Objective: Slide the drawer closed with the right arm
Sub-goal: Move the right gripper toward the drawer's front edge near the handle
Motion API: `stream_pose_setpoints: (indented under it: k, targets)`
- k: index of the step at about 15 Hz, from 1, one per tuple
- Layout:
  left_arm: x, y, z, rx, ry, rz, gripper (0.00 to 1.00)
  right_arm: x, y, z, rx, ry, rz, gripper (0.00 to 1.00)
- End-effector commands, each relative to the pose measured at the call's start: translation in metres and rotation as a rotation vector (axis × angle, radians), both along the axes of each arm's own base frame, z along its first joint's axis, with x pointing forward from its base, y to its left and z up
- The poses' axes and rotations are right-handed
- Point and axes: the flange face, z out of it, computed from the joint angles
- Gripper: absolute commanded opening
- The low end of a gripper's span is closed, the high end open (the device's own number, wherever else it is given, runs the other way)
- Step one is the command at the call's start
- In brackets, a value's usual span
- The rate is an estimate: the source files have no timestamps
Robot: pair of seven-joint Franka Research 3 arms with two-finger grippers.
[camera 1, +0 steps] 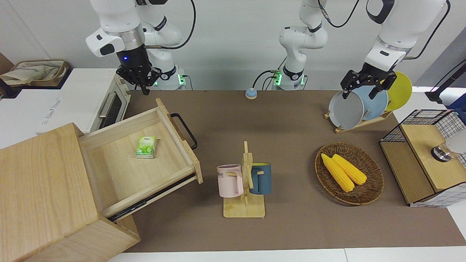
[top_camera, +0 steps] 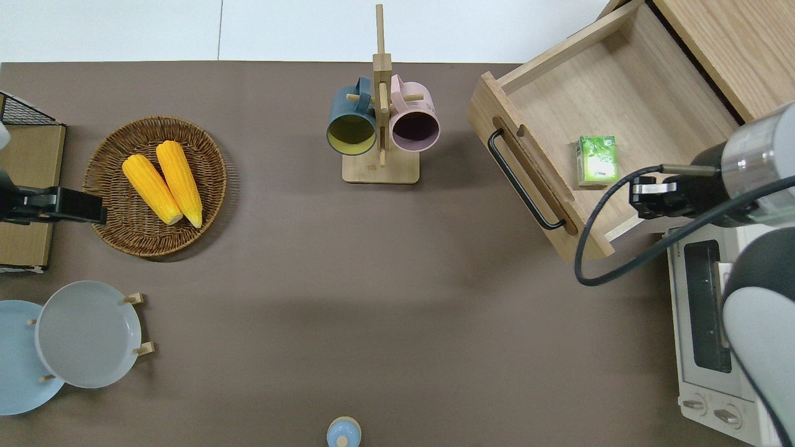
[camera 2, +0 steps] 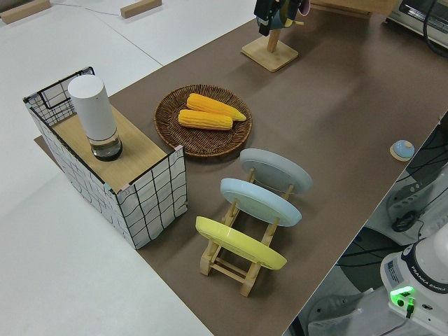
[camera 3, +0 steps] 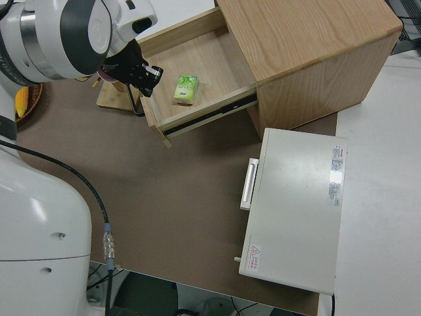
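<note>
The drawer (camera 1: 120, 171) stands pulled far out of the pale-wood cabinet (camera 1: 40, 174). Its black bar handle (camera 1: 185, 130) faces the middle of the table. A small green carton (camera 1: 146, 147) lies inside. The drawer also shows in the overhead view (top_camera: 627, 87) and in the right side view (camera 3: 210, 62). My right gripper (camera 1: 144, 88) hangs in the air, blue light on its wrist. In the overhead view it (top_camera: 640, 197) is over the drawer's side wall nearer to the robots, beside the carton (top_camera: 597, 160). It touches nothing. My left arm is parked, its gripper (camera 1: 360, 94) open.
A white oven (camera 1: 54, 102) stands beside the cabinet, nearer to the robots. A wooden mug rack (camera 1: 244, 182) with two mugs stands mid-table. A wicker basket (camera 1: 371, 185) with corn, a plate rack (camera 1: 360, 122) and a wire-mesh box (camera 1: 426, 160) stand toward the left arm's end.
</note>
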Motion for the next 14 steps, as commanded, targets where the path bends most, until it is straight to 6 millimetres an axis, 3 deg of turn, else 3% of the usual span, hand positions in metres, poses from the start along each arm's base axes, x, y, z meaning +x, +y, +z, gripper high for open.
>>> stream_pose_setpoints:
  k: [1, 6, 11, 14]
  targets:
    - [0.004, 0.000, 0.002, 0.016, -0.008, -0.008, 1.00, -0.006, 0.046, 0.003, -0.011, -0.021, -0.100, 0.000]
    - [0.004, 0.000, 0.002, 0.016, -0.008, -0.008, 1.00, -0.001, 0.105, -0.016, 0.021, -0.060, -0.263, 0.000]
    - [0.004, 0.000, 0.002, 0.016, -0.008, -0.008, 1.00, 0.011, 0.145, -0.054, 0.021, -0.036, -0.427, 0.000]
    - [0.004, 0.000, 0.002, 0.016, -0.008, -0.008, 1.00, 0.027, 0.156, -0.082, 0.033, -0.039, -0.562, 0.000]
